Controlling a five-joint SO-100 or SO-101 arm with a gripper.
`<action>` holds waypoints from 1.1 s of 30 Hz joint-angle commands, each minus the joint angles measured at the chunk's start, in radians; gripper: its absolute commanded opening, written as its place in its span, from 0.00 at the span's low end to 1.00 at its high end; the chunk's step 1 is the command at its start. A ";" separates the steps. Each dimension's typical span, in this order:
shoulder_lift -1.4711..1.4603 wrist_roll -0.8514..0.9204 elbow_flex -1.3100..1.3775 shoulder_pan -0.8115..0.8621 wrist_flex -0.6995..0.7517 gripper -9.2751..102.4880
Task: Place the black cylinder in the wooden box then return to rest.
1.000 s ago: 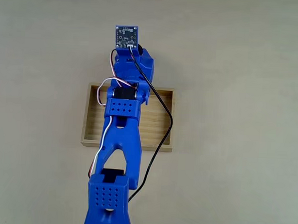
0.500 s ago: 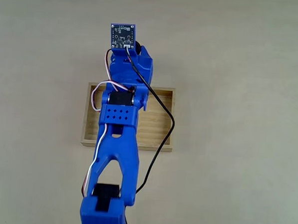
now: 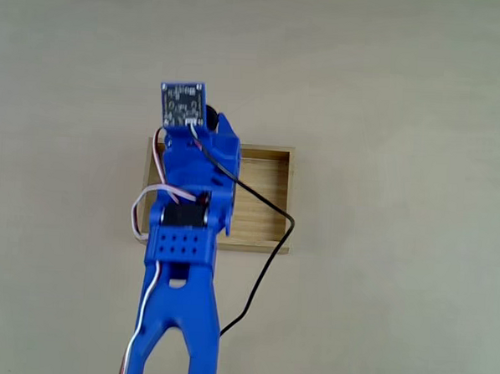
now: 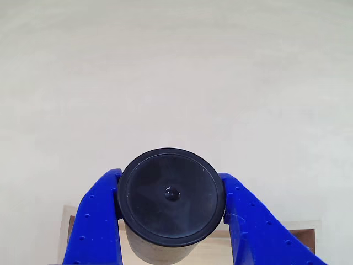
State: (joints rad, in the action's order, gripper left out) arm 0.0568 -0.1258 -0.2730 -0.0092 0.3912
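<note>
In the other view the black cylinder (image 4: 171, 196) faces the camera with its round top, clamped between two blue fingers (image 4: 94, 221). My gripper (image 4: 170, 189) is shut on it. The pale wooden box (image 4: 302, 236) shows as a strip just below and behind the cylinder. In the fixed view the blue arm (image 3: 190, 201) reaches up from the bottom edge over the left half of the wooden box (image 3: 262, 196). Its wrist, with a small circuit board (image 3: 183, 104), sits over the box's far wall. The fingers are mostly hidden under the wrist there.
A black cable (image 3: 267, 255) loops from the wrist across the box's right part and down past its near wall. Plain beige tabletop (image 3: 404, 120) surrounds the box on all sides.
The arm has drawn back toward the bottom of the fixed view and slightly left. The wrist went from beyond the box's far wall to above it.
</note>
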 commanded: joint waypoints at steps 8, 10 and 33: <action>-0.383 -0.049 -0.336 0.028 -0.183 0.25; -0.393 -0.051 -0.376 0.032 -0.212 0.25; -0.195 -0.077 -0.436 0.052 -0.402 0.25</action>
State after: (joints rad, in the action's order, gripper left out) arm -0.1258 -0.1963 -0.7302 0.0399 0.0276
